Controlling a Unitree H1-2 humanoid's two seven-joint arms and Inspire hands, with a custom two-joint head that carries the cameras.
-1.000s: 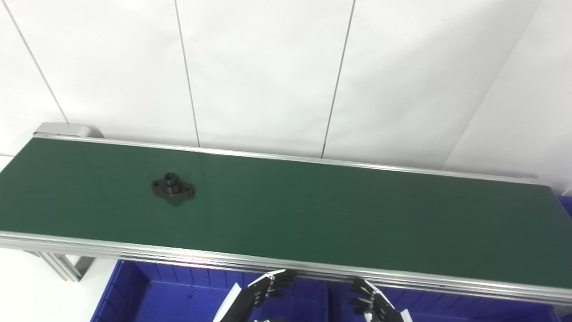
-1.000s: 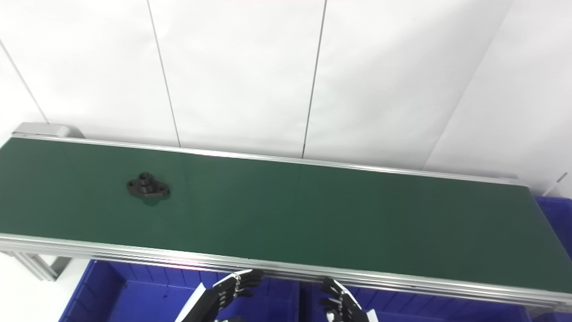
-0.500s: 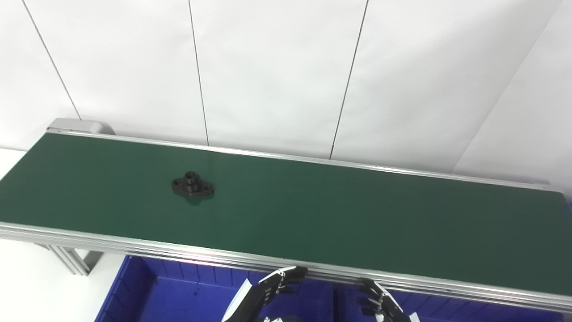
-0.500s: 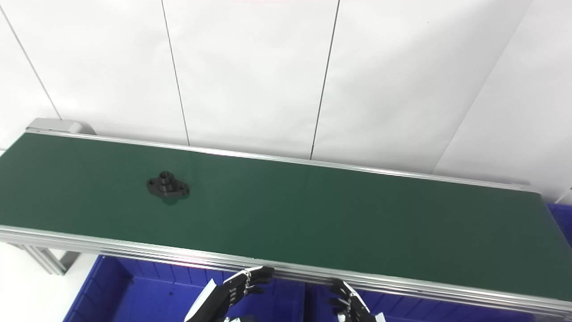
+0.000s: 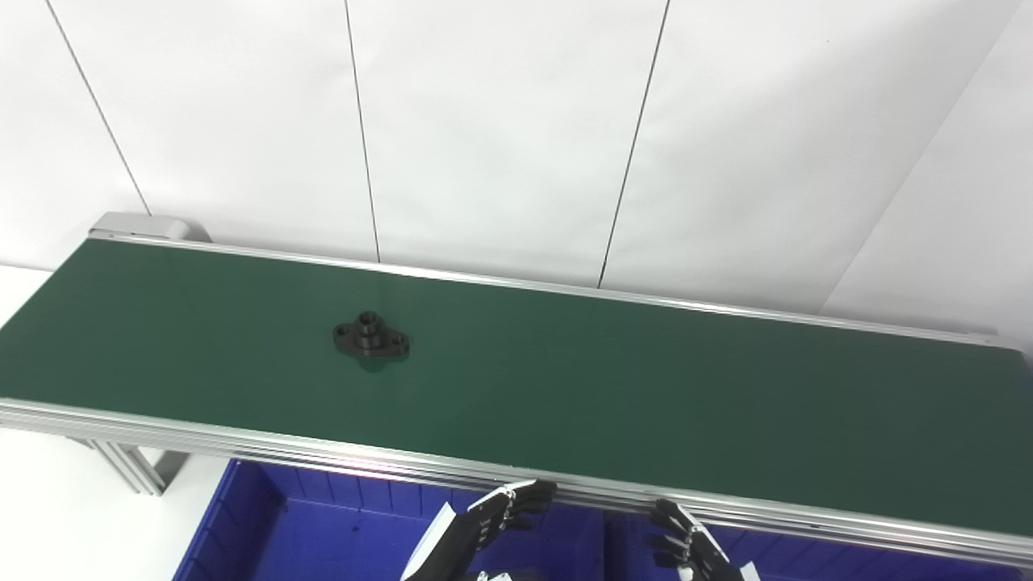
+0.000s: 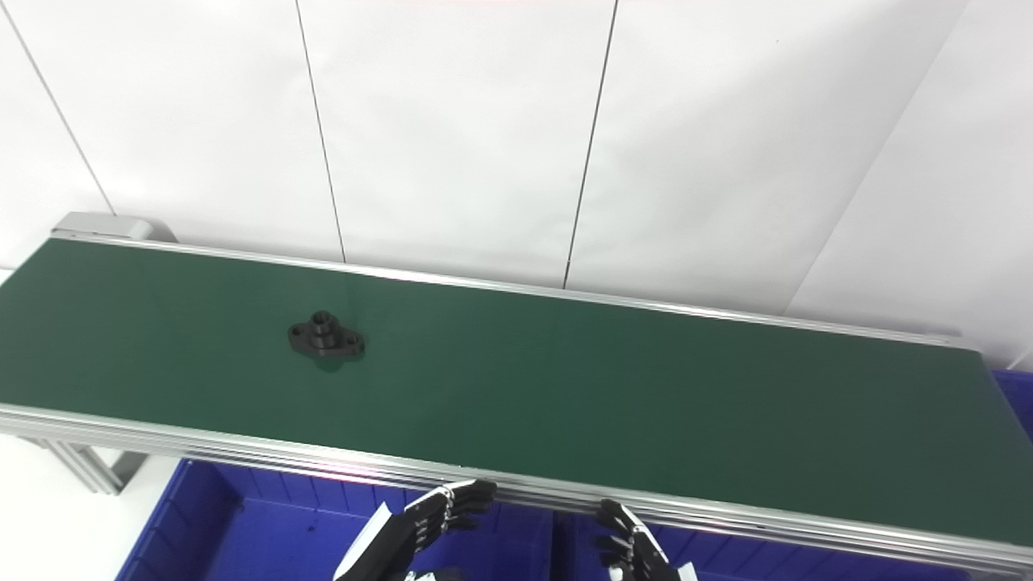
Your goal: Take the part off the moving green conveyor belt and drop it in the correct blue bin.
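Observation:
A black flanged part (image 5: pixel 370 340) with a short round boss lies flat on the green conveyor belt (image 5: pixel 646 395), left of the middle. Both hands hang low at the picture's bottom edge, in front of the belt's near rail and above the blue bins. My left hand (image 5: pixel 484 528) is open, its fingers spread and pointing up to the right. My right hand (image 5: pixel 686 549) is open too, fingers apart, partly cut off by the frame. Neither hand touches the part, which lies well to the left of and beyond them.
Two blue bins sit below the belt's near rail: one on the left (image 5: pixel 323 532) and one on the right (image 5: pixel 807 557). Another blue bin corner (image 6: pixel 1018 395) shows at the belt's right end. White wall panels stand behind the belt.
The part has travelled to the right along the belt. The camera has shifted a little, so the whole scene sits further right. Both hands stay low and open.

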